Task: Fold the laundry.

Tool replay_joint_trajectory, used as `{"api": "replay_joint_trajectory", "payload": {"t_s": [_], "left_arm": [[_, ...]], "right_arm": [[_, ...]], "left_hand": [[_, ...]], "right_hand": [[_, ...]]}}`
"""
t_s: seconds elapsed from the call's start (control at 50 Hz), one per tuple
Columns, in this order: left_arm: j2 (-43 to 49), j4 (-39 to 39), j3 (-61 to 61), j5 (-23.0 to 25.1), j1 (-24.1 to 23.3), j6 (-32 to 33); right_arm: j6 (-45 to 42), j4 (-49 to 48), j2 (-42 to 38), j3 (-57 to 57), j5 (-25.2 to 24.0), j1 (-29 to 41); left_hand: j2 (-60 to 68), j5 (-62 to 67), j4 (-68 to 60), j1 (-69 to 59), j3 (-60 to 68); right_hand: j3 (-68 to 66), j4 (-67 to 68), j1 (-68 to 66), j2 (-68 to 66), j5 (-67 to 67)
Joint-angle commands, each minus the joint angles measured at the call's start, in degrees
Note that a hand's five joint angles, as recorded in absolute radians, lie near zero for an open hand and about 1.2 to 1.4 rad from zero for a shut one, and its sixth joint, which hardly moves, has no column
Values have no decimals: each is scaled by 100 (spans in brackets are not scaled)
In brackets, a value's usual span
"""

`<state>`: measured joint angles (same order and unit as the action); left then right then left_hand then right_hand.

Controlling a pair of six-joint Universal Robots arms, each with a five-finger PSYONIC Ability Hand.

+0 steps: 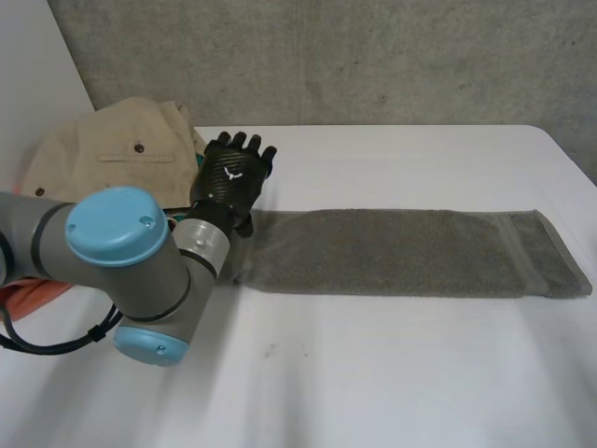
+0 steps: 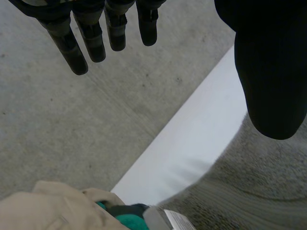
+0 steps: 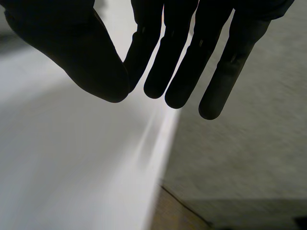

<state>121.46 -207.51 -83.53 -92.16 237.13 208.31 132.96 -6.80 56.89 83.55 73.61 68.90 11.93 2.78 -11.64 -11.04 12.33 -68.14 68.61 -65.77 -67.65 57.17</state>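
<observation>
A grey towel point(image 1: 401, 254), folded into a long narrow strip, lies flat across the white table point(image 1: 373, 373) from the middle to the right edge. My left hand point(image 1: 233, 177) hovers at the strip's left end, open, with its fingers straight and pointing away from me. Its own wrist view has the fingers point(image 2: 91, 38) spread and the thumb point(image 2: 271, 72) above the towel point(image 2: 259, 191), holding nothing. My right hand point(image 3: 177, 72) is open too, with straight fingers held over the table's edge point(image 3: 158, 158) and nothing in it.
A beige garment with buttons point(image 1: 121, 154) is heaped at the table's back left, just beside my left hand, and appears again as the beige garment point(image 2: 43, 211). Orange cloth point(image 1: 33, 294) pokes out under my left arm. A concrete wall point(image 1: 373, 56) stands behind the table.
</observation>
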Motion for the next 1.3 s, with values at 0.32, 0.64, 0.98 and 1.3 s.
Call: {"api": "replay_joint_trajectory", "payload": {"t_s": [0.32,0.64,0.98,1.3], "left_arm": [[-501,70,-243,23,-79,-1021],[-553,61,-383,23,-79,-1021],[-1046,44,-612,-3,-53,-1029],[-1274,35,-849,-3,35,-1029]], "right_arm": [[899,205,296,751,-1851,-105],[785,12,-363,399,-1491,-35],[-236,-349,348,30,-461,183],[600,-1746,429,294,-1314,4490]], "left_hand": [[-193,-278,164,104,-233],[-193,-278,164,104,-233],[-193,-278,164,104,-233],[-193,-278,164,104,-233]], "right_hand": [[3568,-3616,3332,3520,-3472],[-1186,1139,-1423,-1235,1283],[-1186,1139,-1423,-1235,1283],[-1186,1139,-1423,-1235,1283]]}}
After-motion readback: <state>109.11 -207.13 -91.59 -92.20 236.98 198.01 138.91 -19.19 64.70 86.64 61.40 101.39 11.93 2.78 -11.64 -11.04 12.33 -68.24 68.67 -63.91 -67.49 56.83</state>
